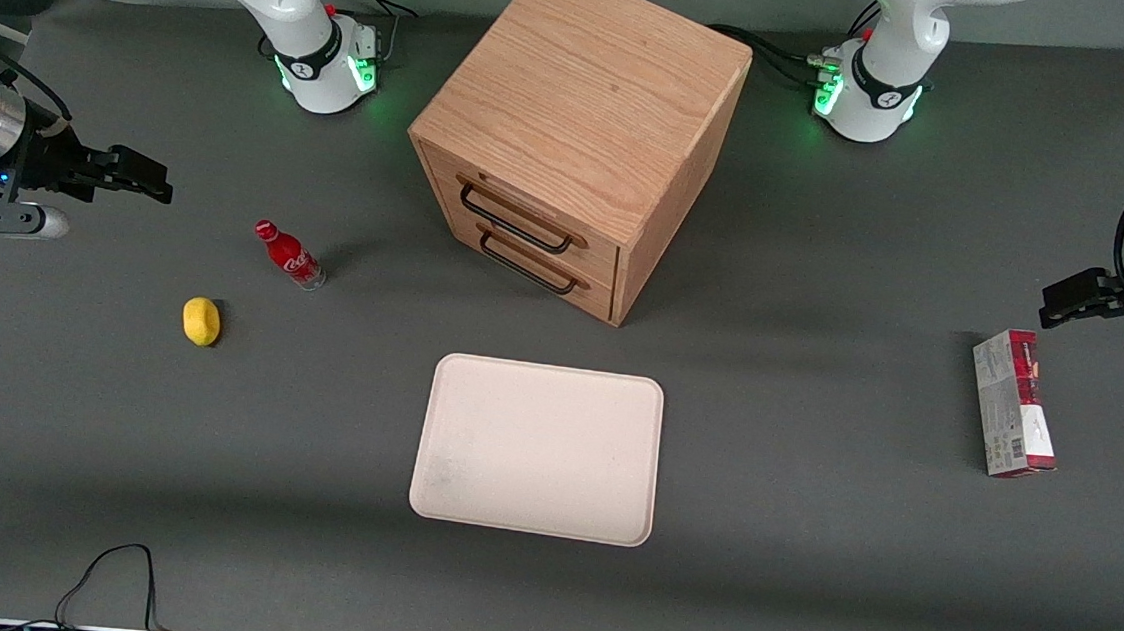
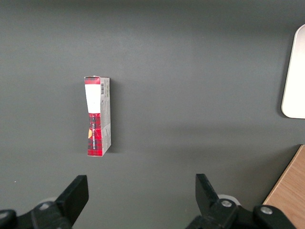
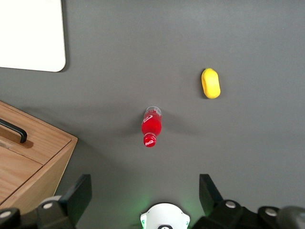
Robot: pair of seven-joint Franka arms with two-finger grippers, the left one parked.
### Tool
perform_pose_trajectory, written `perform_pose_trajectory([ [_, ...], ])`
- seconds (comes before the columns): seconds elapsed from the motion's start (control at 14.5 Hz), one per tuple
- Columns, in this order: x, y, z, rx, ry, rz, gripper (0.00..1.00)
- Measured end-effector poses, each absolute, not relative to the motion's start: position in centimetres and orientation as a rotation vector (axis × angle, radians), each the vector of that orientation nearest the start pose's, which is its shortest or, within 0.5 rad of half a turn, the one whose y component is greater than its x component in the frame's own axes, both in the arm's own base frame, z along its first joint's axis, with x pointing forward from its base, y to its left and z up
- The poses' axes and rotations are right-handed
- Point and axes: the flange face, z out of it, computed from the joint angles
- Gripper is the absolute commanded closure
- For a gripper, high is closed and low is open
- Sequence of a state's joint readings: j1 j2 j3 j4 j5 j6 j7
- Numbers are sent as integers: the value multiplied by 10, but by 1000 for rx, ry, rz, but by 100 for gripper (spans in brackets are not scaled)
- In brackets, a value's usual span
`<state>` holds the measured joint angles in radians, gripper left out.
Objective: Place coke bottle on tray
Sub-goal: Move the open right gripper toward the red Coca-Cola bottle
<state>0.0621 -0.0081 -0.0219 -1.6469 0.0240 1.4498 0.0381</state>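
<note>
coke bottle (image 1: 289,254) upright on the tabletop (image 1: 805,535) toward the working arm's end, near a lemon (image 1: 201,320), well apart from the empty tray (image 1: 538,448) at mid-tabletop; gripper (image 1: 156,181) raised near that end's edge, fingers (image 3: 76,198) spread open, holding nothing.

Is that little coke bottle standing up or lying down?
Standing: the coke bottle rests on its clear base, cap up. The open gripper hangs apart from it.
</note>
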Motion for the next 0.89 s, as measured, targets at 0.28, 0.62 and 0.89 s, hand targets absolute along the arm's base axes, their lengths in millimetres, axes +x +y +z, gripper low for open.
perform_pose_trajectory([
  [0.28, 534, 25, 584, -3110, -7, 305, 0],
  [0.62, 502, 38, 577, -3107, -54, 372, 0],
  [0.89, 441, 42, 577, -3107, -84, 351, 0],
])
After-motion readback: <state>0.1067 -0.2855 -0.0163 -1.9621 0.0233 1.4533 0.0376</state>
